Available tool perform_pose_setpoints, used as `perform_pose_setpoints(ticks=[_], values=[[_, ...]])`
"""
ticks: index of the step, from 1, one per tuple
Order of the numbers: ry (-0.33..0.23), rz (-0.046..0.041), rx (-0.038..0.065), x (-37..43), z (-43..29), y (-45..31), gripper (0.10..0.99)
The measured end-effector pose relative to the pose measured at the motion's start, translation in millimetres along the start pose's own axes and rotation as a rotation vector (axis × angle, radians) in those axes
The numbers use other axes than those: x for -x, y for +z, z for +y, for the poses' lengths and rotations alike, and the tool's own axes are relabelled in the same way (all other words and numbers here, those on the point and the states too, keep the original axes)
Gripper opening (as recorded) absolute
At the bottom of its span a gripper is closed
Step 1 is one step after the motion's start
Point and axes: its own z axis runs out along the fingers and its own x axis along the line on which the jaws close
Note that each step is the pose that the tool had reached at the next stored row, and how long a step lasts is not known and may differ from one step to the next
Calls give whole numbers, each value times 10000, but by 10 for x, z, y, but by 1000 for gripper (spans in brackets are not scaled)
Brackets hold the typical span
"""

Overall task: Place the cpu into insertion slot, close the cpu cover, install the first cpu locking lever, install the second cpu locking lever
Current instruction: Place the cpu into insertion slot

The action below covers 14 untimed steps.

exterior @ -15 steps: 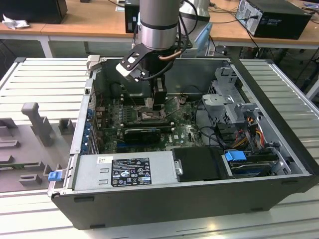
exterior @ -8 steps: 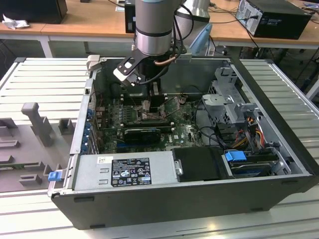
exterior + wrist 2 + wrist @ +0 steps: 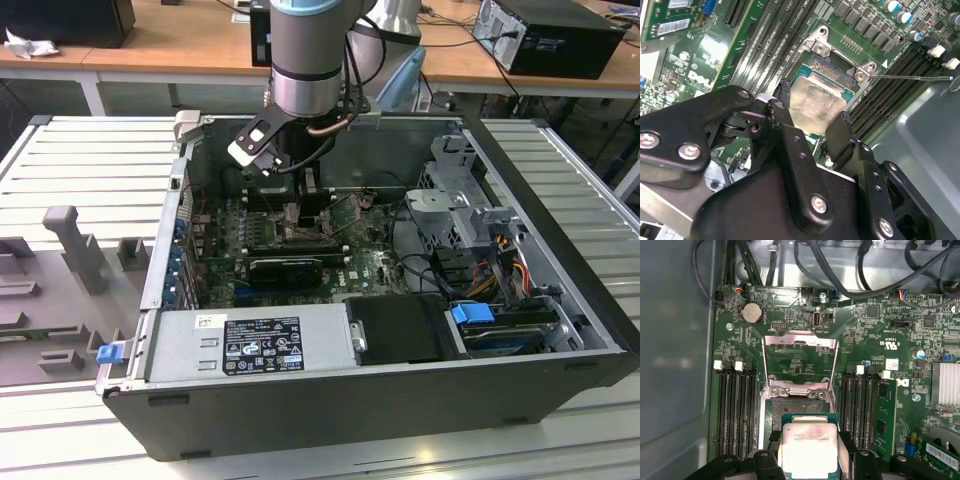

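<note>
Gripper (image 3: pixel 814 116) clamped on the cpu (image 3: pixel 818 102), one finger (image 3: pixel 785 107) on each side edge, metal face up. Same grip in first wrist view: gripper (image 3: pixel 809 446), cpu (image 3: pixel 807 456). Cpu is over the insertion slot (image 3: pixel 799 404) and overlaps part of it; rest of the socket bed shows past the chip. Can't tell if it's touching the slot or just above. Cpu cover (image 3: pixel 800 342) is flipped up and open, hinged at the slot edge away from the gripper. Thin lever rod (image 3: pixel 912 77) sticks out sideways from the slot frame. Memory slots (image 3: pixel 735 410) flank the socket on both sides. Ext view: arm is down inside the open pc case (image 3: pixel 560 190), gripper (image 3: pixel 305 212) over the green board (image 3: pixel 370 265), far half, toward the exterior view's left. Psu (image 3: pixel 250 345) along near wall.
</note>
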Motion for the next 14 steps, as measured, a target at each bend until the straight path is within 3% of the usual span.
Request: perform_pose_setpoints(ticks=[7, 14], values=[[157, -2, 4, -37, -7, 81, 529], [161, 0, 1, -93, -13, 252, 529]])
